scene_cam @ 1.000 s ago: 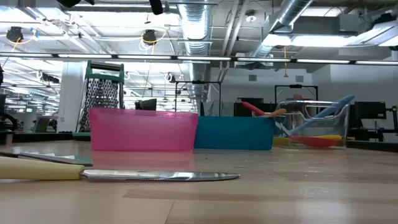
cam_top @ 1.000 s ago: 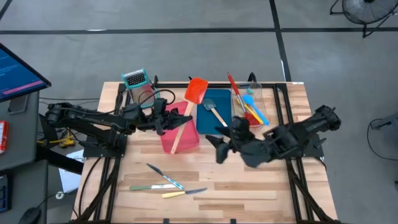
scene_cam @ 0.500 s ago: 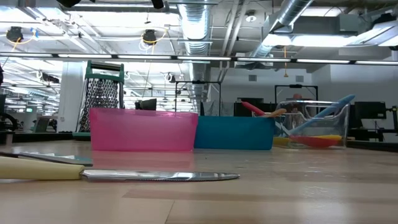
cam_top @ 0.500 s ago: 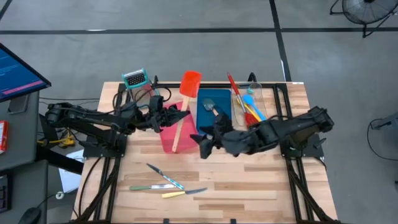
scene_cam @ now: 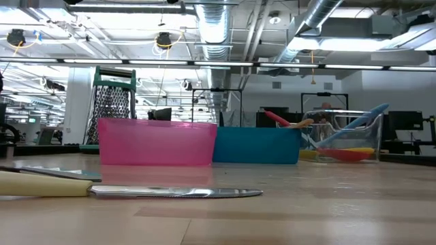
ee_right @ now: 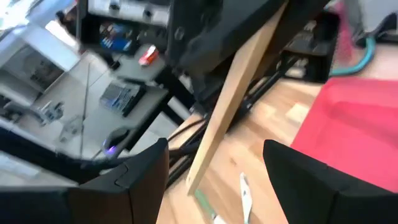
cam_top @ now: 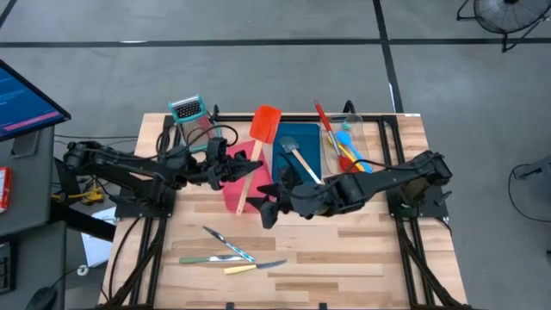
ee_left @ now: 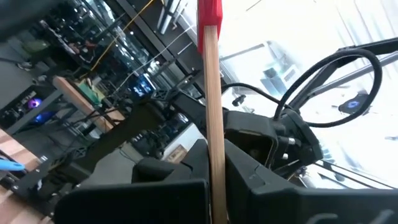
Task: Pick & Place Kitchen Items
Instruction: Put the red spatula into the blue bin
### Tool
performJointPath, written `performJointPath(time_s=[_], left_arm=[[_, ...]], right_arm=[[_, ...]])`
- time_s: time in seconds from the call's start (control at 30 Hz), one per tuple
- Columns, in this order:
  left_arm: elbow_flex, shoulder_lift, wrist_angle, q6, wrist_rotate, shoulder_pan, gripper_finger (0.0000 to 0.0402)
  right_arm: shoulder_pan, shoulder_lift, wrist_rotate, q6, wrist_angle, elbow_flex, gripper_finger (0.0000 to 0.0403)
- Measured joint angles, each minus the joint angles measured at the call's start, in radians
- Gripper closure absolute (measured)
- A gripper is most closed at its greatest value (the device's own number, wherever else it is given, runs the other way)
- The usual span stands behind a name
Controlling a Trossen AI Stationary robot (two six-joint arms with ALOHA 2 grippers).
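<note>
Red spatula (cam_top: pixel 256 155) first, in the high view: its head juts past the far rim of the pink tray (cam_top: pixel 231 196), its wooden handle slants down across that tray; the left end effector (cam_top: pixel 225 165) sits over the tray's left side at the handle; the right end effector (cam_top: pixel 269 205) reaches in from the right toward the handle's lower end, near the tray's near corner; a grey spatula (cam_top: pixel 297 157) lies in the blue tray (cam_top: pixel 312 138); red, yellow and blue spoons (cam_top: pixel 343 146) fill the clear tray (cam_top: pixel 368 155); three knives (cam_top: pixel 231 255) lie loose on the bench (cam_top: pixel 344 258) near its front edge; a grater (cam_top: pixel 187 110) stands at the far left.

Low view: no arm shows; one knife (scene_cam: pixel 174 192) lies across the foreground, the pink, blue and clear trays stand in a row behind it.

Left wrist view: the wooden handle (ee_left: pixel 213 124) runs straight up between this arm's dark fingers, which are closed on it, the red head at the top.

Right wrist view: both fingers (ee_right: pixel 130 180) stand wide apart with the handle's free end (ee_right: pixel 227 106) between them, not touched.

Judgement: the spatula should be light and stiff, the bare wood offering fair friction; the soft head would flex, so the handle is the place to grip, below the left arm's hold if this is a handover.
</note>
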Motion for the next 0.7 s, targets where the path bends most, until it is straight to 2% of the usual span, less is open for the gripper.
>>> performJointPath(time_s=[0.27, 0.7], left_arm=[[0.0, 0.0, 0.003, -0.004, 0.014, -0.043, 0.0401], [0.0, 0.0, 0.003, -0.004, 0.017, -0.051, 0.0401]], right_arm=[[-0.017, 0.012, -0.028, -0.03, 0.041, 0.0, 0.0156], [-0.048, 0.016, -0.08, -0.093, 0.064, 0.0, 0.026]])
